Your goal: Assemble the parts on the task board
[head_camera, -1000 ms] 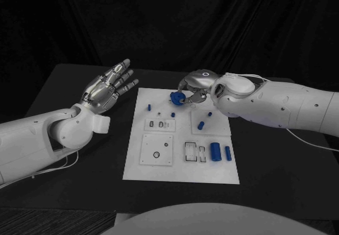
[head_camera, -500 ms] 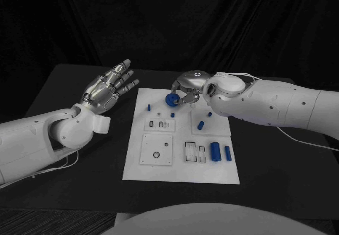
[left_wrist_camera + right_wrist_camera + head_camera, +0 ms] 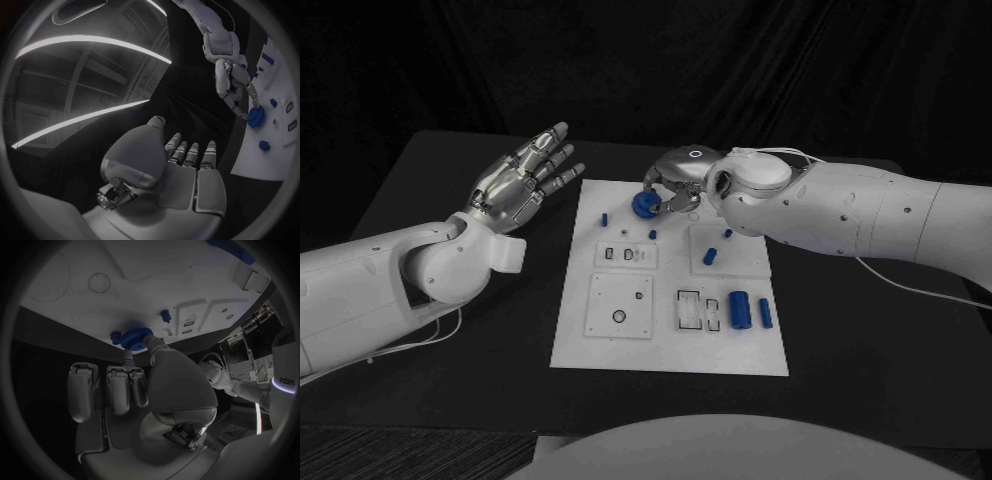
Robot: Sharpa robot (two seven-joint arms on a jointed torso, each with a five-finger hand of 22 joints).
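Pinching a blue gear (image 3: 645,206) between thumb and fingertip, my right hand (image 3: 678,180) hovers over the top edge of the task board (image 3: 672,340), in the upper middle of the frame. My left hand (image 3: 524,182) stays out of it, released with fingers spread, raised off the board's upper left corner above the tabletop (image 3: 877,380). I judge this the placing step: next I must lower the gear squarely onto its seat, which I cannot make out beneath it. Other blue parts (image 3: 740,308) wait at the board's lower right.
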